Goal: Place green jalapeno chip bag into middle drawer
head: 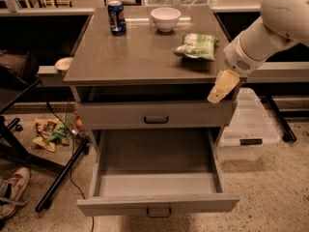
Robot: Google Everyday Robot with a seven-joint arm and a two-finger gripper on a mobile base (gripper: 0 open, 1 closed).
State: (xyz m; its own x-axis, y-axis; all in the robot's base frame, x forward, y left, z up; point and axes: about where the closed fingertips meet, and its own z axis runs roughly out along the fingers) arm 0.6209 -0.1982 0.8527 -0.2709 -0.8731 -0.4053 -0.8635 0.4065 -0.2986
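Observation:
The green jalapeno chip bag (195, 46) lies on the right side of the cabinet top (130, 52), in front of the white bowl. The middle drawer (157, 204) is pulled wide open below; its box is empty and its dark handle faces me. The alike upper drawer (156, 116) is closed. My gripper (220, 87) hangs from the white arm (270, 25) at the cabinet top's front right corner, just in front of and to the right of the bag, not touching it and holding nothing.
A blue soda can (116, 17) and a white bowl (165, 18) stand at the back of the cabinet top. A clear plastic bin (248, 127) sits on the floor to the right. Black stand legs (60, 180), litter (48, 132) and a shoe (12, 195) are on the left.

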